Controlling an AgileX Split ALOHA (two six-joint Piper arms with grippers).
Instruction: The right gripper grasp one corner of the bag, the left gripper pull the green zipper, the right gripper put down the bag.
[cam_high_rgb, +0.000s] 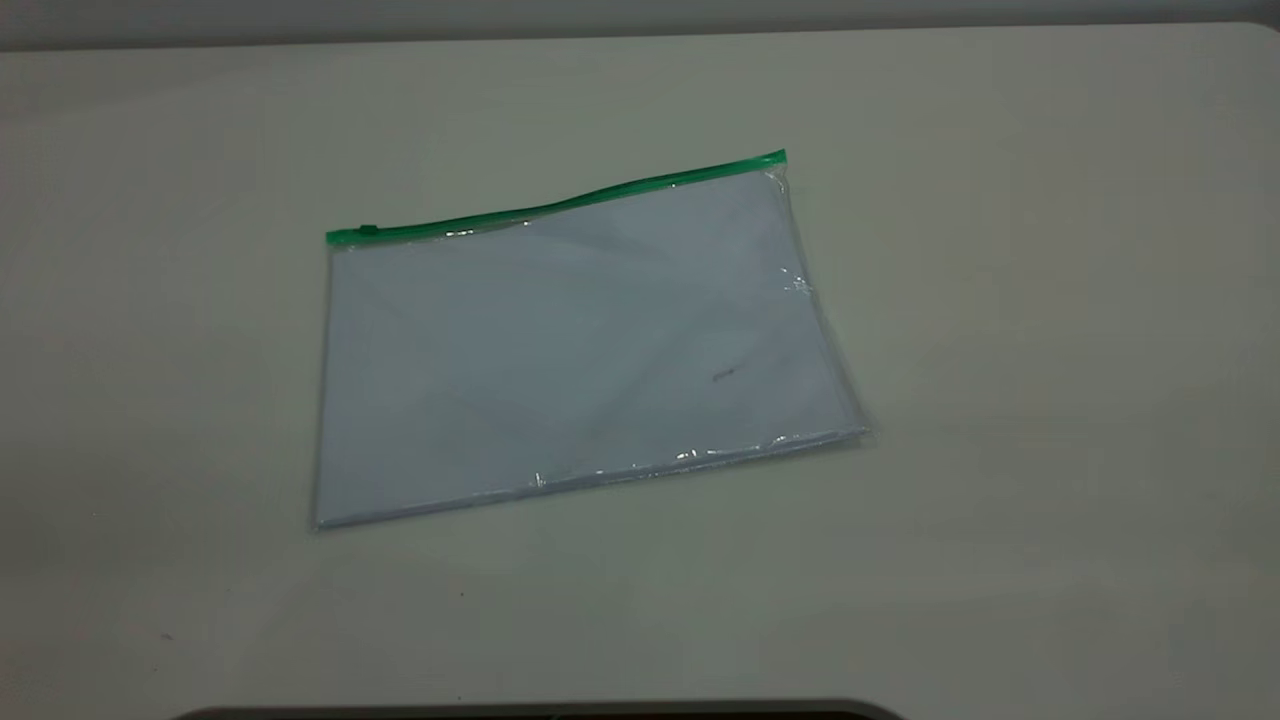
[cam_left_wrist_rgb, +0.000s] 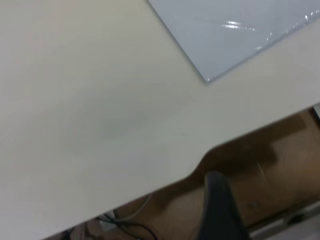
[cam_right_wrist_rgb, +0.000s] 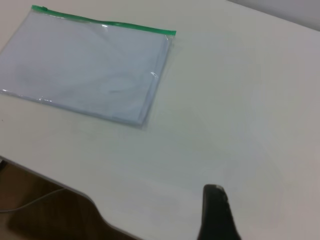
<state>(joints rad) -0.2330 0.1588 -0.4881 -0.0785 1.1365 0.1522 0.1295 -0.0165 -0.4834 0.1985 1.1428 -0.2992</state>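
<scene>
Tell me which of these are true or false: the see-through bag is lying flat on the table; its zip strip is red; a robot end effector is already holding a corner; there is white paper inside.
1. The bag lies flat on the table. True.
2. Its zip strip is red. False: the green zipper runs along the bag's far edge.
3. An end effector holds a corner. False: nothing touches the bag; the right end effector is well away from it.
4. White paper is inside. True.

Black tapered jaws (both grippers)
</scene>
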